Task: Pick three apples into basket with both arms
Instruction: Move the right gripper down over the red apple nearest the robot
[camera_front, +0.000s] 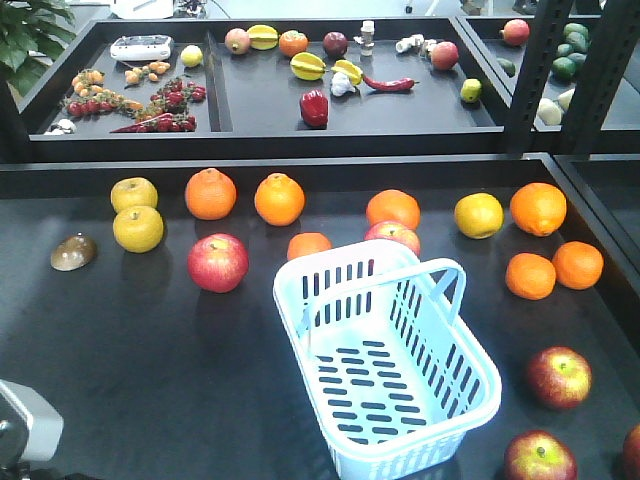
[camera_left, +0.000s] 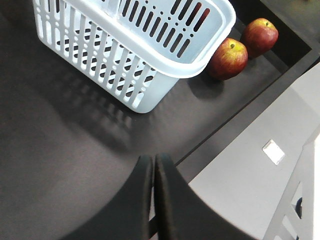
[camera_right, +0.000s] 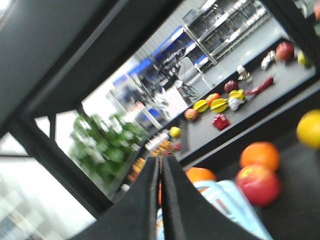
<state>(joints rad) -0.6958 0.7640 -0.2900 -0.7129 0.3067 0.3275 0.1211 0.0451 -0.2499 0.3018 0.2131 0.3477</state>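
With left end effector and right end effector both clenched, the basket sits near the surface's front edge beside three apples.

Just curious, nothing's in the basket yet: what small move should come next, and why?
Probably open the right end effector and tip it down toward a dark red apple. The basket is empty, that apple lies just to its right, and both this and the left end effector are shut.
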